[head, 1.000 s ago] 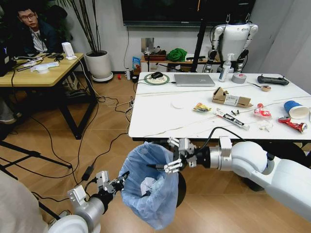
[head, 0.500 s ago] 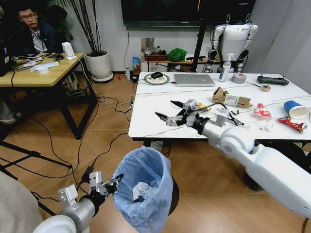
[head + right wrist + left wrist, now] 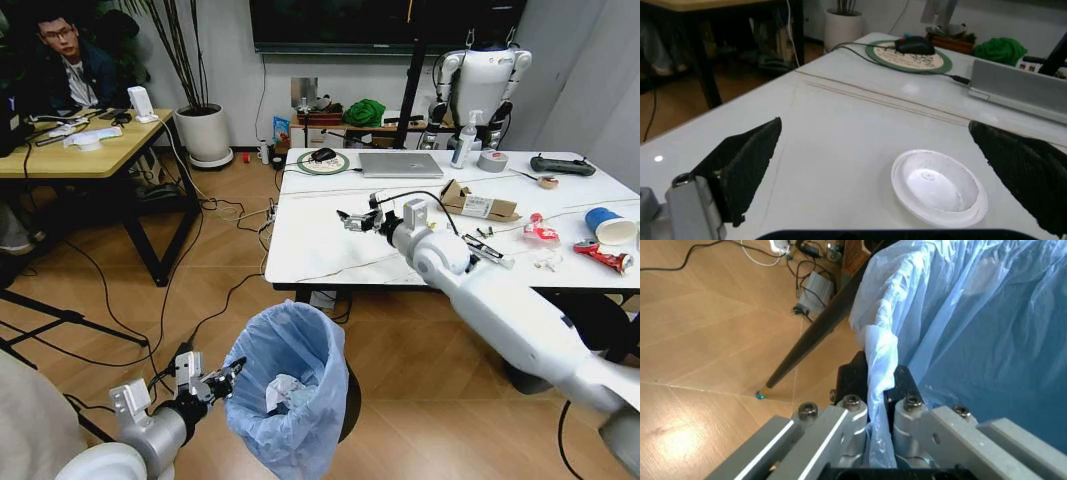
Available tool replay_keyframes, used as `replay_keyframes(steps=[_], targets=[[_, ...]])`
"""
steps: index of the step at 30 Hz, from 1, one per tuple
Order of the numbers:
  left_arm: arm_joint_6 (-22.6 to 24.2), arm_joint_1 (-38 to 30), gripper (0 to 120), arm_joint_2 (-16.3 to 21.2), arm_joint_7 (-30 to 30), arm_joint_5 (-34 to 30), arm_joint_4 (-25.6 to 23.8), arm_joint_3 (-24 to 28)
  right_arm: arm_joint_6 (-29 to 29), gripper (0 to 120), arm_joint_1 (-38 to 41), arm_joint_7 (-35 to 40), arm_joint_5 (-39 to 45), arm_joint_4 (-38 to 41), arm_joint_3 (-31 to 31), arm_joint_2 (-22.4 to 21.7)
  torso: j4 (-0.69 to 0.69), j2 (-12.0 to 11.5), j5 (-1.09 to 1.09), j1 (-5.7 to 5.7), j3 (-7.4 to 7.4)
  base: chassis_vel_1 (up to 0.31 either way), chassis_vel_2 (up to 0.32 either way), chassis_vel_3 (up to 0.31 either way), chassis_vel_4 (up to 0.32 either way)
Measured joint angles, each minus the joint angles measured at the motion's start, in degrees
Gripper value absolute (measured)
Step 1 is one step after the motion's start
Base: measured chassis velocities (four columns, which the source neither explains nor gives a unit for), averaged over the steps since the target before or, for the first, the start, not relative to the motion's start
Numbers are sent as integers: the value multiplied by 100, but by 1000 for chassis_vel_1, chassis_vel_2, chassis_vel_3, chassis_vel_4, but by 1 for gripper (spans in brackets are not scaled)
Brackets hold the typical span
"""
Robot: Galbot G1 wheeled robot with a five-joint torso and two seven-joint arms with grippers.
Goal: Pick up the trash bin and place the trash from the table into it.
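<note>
The trash bin [image 3: 290, 395], lined with a crinkly light-blue bag [image 3: 973, 315], hangs just off the floor in front of the table [image 3: 320, 250]. My left gripper [image 3: 215, 380] is shut on the bag's rim, and the left wrist view shows its fingers [image 3: 852, 412] pinching a fold of the plastic. White tissue [image 3: 282, 390] lies inside the bin. My right gripper [image 3: 355, 217] hovers open over the table's left half, just above a round white lid [image 3: 939, 186]. To the right lie a torn cardboard box [image 3: 478, 203], a tube [image 3: 487, 250], a red-and-white wrapper [image 3: 540, 230], a blue cup [image 3: 608, 224] and a red tube [image 3: 603, 256].
A silver laptop [image 3: 400, 164], a mouse on a round pad [image 3: 322, 157], a spray bottle [image 3: 463, 140] and a tape roll [image 3: 491, 161] stand along the table's far side. A yellow desk [image 3: 80, 150] is at far left. Cables trail over the floor [image 3: 200, 270].
My right arm has swung across from the bin's rim and reached over the table, its gripper open. The bin and my left gripper have sunk slightly to the lower left.
</note>
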Motion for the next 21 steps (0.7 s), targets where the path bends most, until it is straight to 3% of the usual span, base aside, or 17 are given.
replay_keyframes(steps=[8,21], targets=[[5,11,0,-105,12,25,-5,-122,61,100,401,-466,-298,-1156,-374,680,2,0,1,0,1,0,0,0,0],[10,-54,0,-156,32,62,61,-65,81,100,604,-910,-383,-2116,-417,809,0,1,2,0,0,0,0,0,0]])
